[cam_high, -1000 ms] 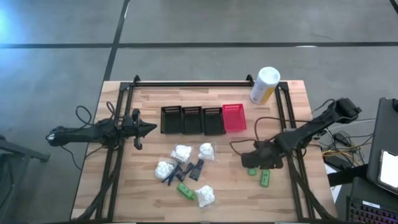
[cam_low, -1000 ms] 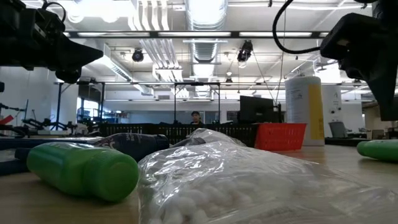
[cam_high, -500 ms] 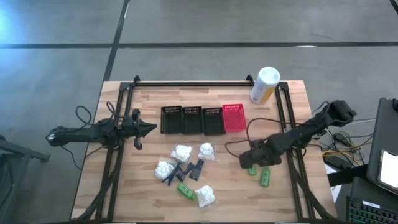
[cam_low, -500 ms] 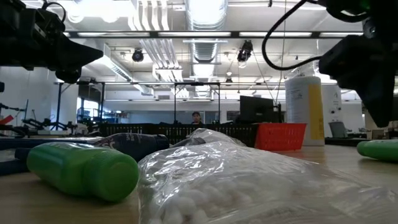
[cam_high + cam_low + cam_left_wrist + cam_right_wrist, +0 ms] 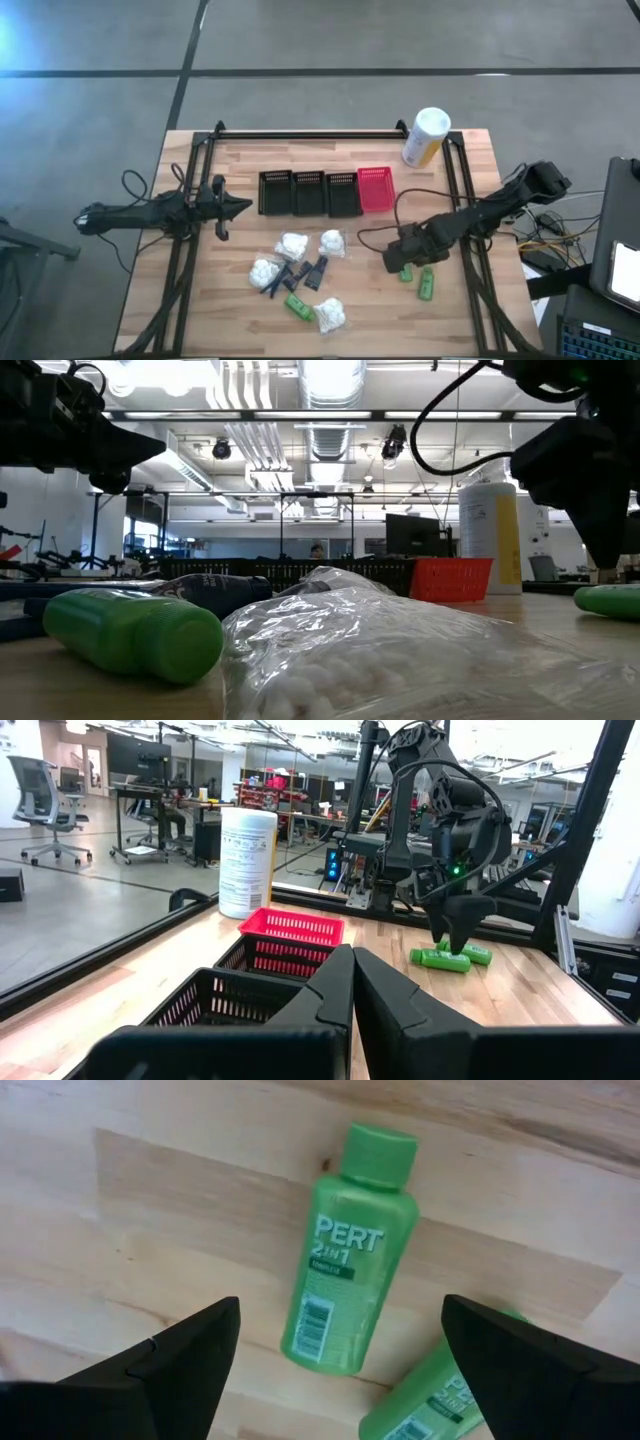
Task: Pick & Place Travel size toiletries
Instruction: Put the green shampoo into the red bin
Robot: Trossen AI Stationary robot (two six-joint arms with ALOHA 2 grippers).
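My right gripper (image 5: 341,1306) is open and points down over a bright green bottle (image 5: 345,1305) that lies flat on the table; its fingers stand on either side of the bottle without touching it. A second green bottle (image 5: 427,284) lies just beside it, and a third (image 5: 297,305) is near the table's middle. White puffy bundles (image 5: 292,245) and dark tubes (image 5: 316,272) lie clustered mid-table. My left gripper (image 5: 236,207) is shut and hovers by the table's left side, left of the baskets.
Three black mesh baskets (image 5: 308,192) and a red one (image 5: 376,188) stand in a row toward the far side. A tall white-and-yellow canister (image 5: 425,137) stands at the far right corner. Dark frame rails (image 5: 455,190) run along both sides.
My right gripper has moved a little toward the table's left and come down closer over the green bottle. Nothing on the table has moved.
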